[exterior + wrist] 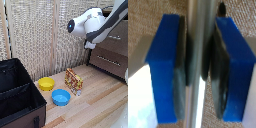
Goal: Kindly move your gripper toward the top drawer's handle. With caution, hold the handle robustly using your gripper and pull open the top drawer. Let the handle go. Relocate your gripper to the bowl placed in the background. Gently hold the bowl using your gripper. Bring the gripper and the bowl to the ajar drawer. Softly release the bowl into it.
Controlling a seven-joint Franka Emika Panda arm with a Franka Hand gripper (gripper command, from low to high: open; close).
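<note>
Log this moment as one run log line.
hand: shut on handle | top drawer: closed | yellow bowl: on floor, untouched

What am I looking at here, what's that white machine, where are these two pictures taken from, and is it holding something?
The white machine is a robot arm reaching toward a dark-brown wooden dresser. One picture is taken from a camera off the arm. The other comes from a camera on its wrist, looking between the blue-fingered gripper. Those fingers are closed on a slim silver metal bar handle. On the wooden floor lie a small round yellow plastic bowl, a round blue bowl, an orange patterned box and a black fabric case.
</note>
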